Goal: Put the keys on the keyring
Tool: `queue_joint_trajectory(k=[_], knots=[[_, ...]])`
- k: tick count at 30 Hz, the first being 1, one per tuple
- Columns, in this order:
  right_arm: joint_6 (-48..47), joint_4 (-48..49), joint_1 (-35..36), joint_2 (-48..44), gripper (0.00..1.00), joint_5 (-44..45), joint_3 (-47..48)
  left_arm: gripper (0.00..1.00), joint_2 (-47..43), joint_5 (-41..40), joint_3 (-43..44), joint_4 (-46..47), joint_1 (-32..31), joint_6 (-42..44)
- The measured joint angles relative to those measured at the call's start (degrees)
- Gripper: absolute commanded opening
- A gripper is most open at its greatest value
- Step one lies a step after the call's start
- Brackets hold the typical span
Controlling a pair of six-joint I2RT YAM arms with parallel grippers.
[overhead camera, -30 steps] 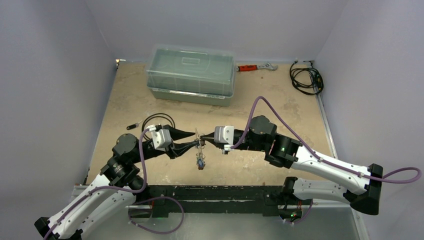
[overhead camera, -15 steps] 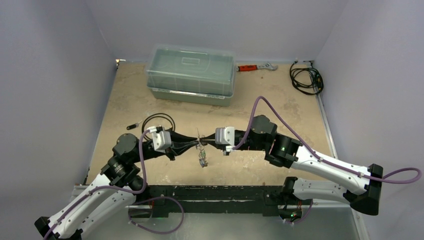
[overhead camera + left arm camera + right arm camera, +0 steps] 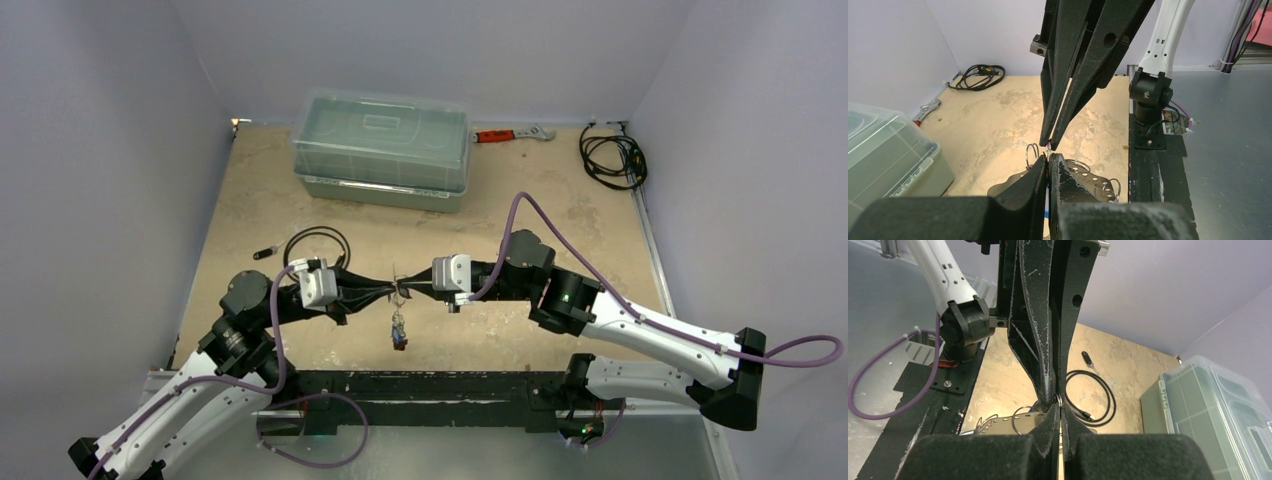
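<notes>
My two grippers meet tip to tip above the middle of the table, the left gripper (image 3: 393, 291) from the left and the right gripper (image 3: 406, 288) from the right. Both are shut on one small wire ring (image 3: 1048, 150) that belongs to the keyring. The keyring (image 3: 1088, 176) is a flat silver plate with holes along its rim and more wire rings through them. It lies just under the fingertips and also shows in the right wrist view (image 3: 998, 424). Keys (image 3: 399, 335), one with a blue tag, dangle below the meeting point.
A clear lidded plastic box (image 3: 382, 148) stands at the back. An orange-handled wrench (image 3: 512, 133) and a black cable coil (image 3: 612, 157) lie at the back right. A thin black cable loop (image 3: 315, 240) and a small black stick (image 3: 265, 251) lie behind the left arm.
My left gripper has closed its jaws at the right gripper's tips. The hanging keys have swung and now hang a little lower. The right arm has barely moved.
</notes>
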Motion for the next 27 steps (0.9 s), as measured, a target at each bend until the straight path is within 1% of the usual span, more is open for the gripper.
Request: queue_joint_trajectory(k=[1, 3, 5, 11, 15, 18, 25, 27], knots=[[0.0, 0.0, 0.0, 0.0, 0.18, 0.0, 0.0, 0.00, -0.1, -0.1, 0.1, -0.3, 0.0, 0.2], [-0.1, 0.0, 0.0, 0.0, 0.30, 0.4, 0.0, 0.00, -0.1, -0.4, 0.7, -1.4, 0.0, 0.6], [0.0, -0.7, 0.0, 0.0, 0.38, 0.9, 0.8, 0.00, -0.2, -1.1, 1.3, -3.1, 0.0, 1.2], [-1.1, -4.9, 0.0, 0.6, 0.46, 2.7, 6.3, 0.00, -0.1, -2.0, 2.6, -7.0, 0.0, 2.7], [-1.8, -9.4, 0.0, 2.1, 0.54, 3.3, 9.2, 0.00, 0.3, -2.1, 3.1, -8.6, 0.0, 2.9], [-2.4, -13.1, 0.0, 4.1, 0.53, 3.3, 11.0, 0.00, 0.6, -2.1, 3.1, -9.0, 0.0, 3.3], [-3.6, -18.8, 0.0, 7.9, 0.40, 3.2, 13.0, 0.00, 1.4, -1.7, 3.1, -9.0, 0.0, 3.7], [-3.7, -19.2, 0.0, 8.1, 0.34, 3.0, 13.0, 0.00, 1.4, -1.7, 3.1, -9.0, 0.0, 3.7]])
